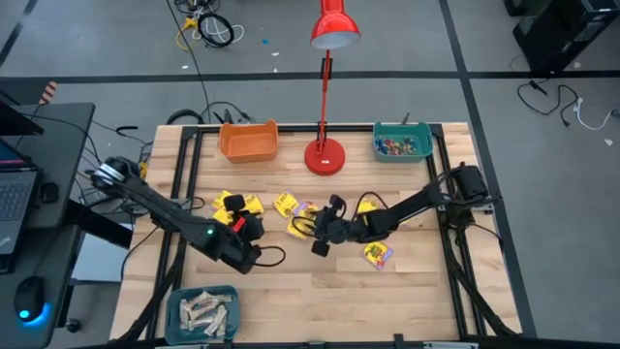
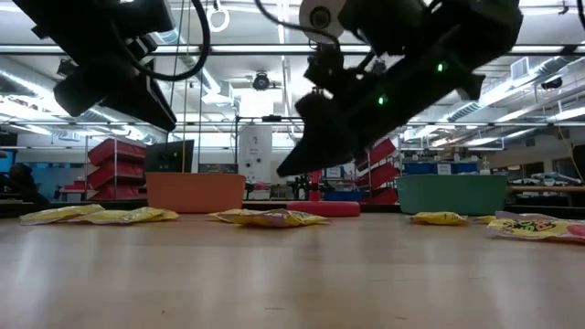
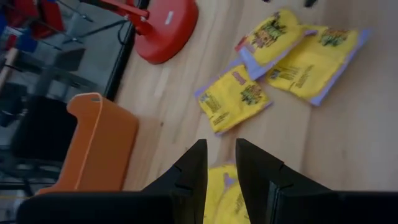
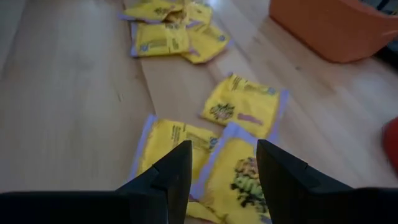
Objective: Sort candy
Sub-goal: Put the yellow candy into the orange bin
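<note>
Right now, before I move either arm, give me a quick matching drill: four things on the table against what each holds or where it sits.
Things:
1. orange bin
2. far teal bin
3. near teal bin
4. lamp base

States:
A. small colourful candy
B. pale bars
C. looks empty
D. between the two far bins

Pairs: 1-C, 2-A, 3-B, 4-D

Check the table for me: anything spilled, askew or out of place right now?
Nothing is spilled or damaged. The yellow packets lie loose and overlapping mid-table, unsorted, one apart near the right gripper. The orange bin looks empty; the teal bin and the near bin hold candy. The red lamp stands upright.
</note>
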`<state>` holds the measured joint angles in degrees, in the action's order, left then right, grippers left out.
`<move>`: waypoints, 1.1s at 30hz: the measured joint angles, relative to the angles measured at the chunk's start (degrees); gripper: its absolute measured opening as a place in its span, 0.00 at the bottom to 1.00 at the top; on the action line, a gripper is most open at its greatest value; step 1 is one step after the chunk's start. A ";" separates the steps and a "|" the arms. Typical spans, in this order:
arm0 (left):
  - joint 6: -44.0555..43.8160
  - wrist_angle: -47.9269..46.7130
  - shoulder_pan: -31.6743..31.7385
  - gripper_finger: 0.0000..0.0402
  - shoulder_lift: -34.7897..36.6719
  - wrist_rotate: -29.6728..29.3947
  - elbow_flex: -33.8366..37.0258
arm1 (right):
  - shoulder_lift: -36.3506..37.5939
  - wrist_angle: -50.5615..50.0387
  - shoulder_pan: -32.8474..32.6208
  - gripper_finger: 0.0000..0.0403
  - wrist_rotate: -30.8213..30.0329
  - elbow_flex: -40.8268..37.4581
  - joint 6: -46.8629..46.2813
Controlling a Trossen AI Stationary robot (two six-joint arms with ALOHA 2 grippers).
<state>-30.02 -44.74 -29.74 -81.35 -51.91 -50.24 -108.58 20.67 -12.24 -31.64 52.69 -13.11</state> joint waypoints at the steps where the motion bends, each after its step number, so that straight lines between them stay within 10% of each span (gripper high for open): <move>1: 0.01 -0.27 0.00 0.22 -0.35 -0.40 0.02 | -1.04 1.30 -0.01 0.41 0.01 0.00 0.02; 15: 7.00 5.51 -0.44 0.22 -1.61 -3.98 2.63 | -6.71 -0.70 1.10 0.41 1.05 0.72 -6.12; 25: 31.15 41.65 -0.26 0.22 -1.51 -0.35 11.42 | -6.64 -1.40 3.00 0.25 1.22 0.76 -6.29; 33: 57.90 73.64 5.78 0.22 -1.43 16.32 16.95 | -6.60 -1.36 3.92 0.02 3.14 0.76 -6.07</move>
<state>27.88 28.90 -23.96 -82.78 -35.58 -33.28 -115.18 19.31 -8.32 -28.50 53.45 -19.17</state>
